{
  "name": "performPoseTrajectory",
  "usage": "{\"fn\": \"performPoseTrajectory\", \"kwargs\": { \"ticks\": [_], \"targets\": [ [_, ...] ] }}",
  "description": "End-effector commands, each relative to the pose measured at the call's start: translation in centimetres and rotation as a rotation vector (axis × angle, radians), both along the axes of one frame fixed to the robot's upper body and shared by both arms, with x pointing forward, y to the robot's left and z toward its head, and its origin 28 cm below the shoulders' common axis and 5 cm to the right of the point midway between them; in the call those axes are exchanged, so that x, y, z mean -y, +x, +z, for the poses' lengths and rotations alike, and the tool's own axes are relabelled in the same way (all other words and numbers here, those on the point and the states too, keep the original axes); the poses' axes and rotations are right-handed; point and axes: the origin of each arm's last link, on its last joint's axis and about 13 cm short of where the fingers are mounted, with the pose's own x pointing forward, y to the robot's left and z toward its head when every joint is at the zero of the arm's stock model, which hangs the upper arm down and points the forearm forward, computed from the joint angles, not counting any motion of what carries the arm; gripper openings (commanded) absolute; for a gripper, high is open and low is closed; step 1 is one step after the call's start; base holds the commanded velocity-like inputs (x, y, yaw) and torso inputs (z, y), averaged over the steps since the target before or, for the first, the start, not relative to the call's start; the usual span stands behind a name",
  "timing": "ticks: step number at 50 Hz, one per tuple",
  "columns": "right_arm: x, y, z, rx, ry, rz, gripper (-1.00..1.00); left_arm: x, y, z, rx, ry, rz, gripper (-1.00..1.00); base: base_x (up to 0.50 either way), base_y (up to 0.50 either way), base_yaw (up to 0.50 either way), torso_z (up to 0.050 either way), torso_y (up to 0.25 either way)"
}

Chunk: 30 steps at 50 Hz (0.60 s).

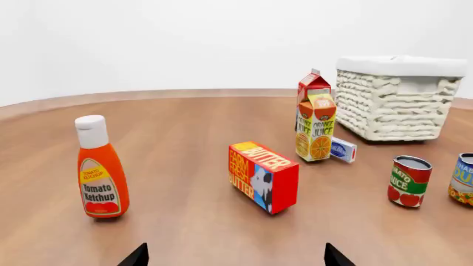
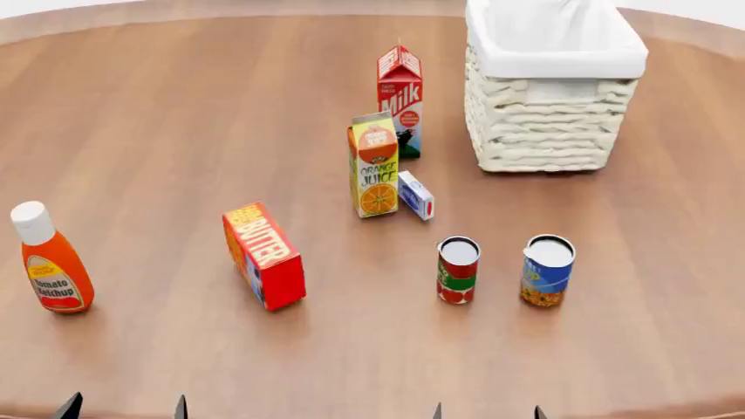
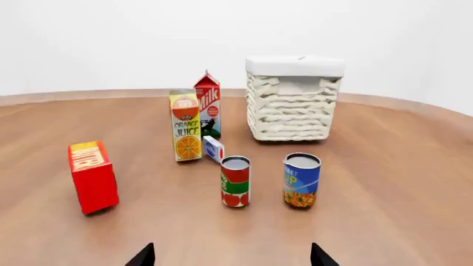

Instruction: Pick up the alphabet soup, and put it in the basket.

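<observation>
The alphabet soup can (image 2: 547, 270), blue and yellow with an orange bottom, stands upright on the wooden table right of the red and green can (image 2: 458, 270). It also shows in the right wrist view (image 3: 302, 180) and at the edge of the left wrist view (image 1: 464, 179). The cream wicker basket (image 2: 547, 122) stands at the back right, with its white lining over the rim, and shows in the other views (image 3: 292, 108) (image 1: 391, 102). My left gripper (image 2: 122, 408) and right gripper (image 2: 487, 412) are open and empty at the table's near edge, well short of the cans.
A ketchup bottle (image 2: 49, 259) stands at the left, a red butter box (image 2: 264, 256) in the middle, an orange juice carton (image 2: 374, 164), a milk carton (image 2: 399, 100) and a small blue and white box (image 2: 416, 195) behind the cans.
</observation>
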Motion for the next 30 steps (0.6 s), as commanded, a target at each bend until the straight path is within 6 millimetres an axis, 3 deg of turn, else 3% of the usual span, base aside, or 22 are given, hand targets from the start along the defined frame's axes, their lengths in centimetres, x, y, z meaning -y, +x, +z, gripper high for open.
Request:
{"fn": "performPoseTrajectory", "kwargs": {
  "ticks": [1, 15, 30],
  "targets": [
    [-0.1, 0.0, -0.1, -0.001, -0.005, 0.009, 1.0, 0.0, 0.0, 0.0, -0.002, 0.002, -0.003, 1.0, 0.0, 0.0, 0.0, 0.0, 0.0],
    [-0.1, -0.4, 0.4, 0.034, 0.038, 0.022, 1.0, 0.0, -0.2, 0.1, 0.022, -0.008, -0.014, 1.0, 0.0, 0.0, 0.0, 0.0, 0.0],
    [0.3, -2.7, 2.5, 0.152, 0.077, 0.006, 1.0, 0.0, -2.1, 1.6, 0.139, -0.03, -0.023, 1.0, 0.0, 0.0, 0.0, 0.0, 0.0]
  ]
}}
